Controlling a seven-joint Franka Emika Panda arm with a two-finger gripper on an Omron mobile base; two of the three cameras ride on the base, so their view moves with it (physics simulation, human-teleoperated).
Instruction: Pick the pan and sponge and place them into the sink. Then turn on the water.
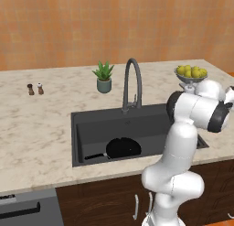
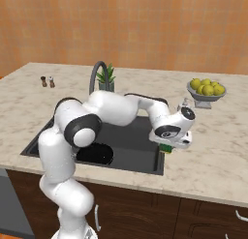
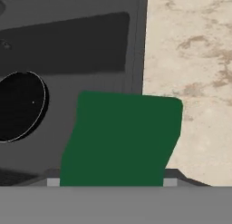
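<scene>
Pan [image 1: 123, 147] lies in sink [image 1: 91, 124], handle pointing left.

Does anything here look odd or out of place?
Mildly: a black pan lies in the sink with the faucet dry, and the gripper holds a green sponge over the sink's edge.
</scene>
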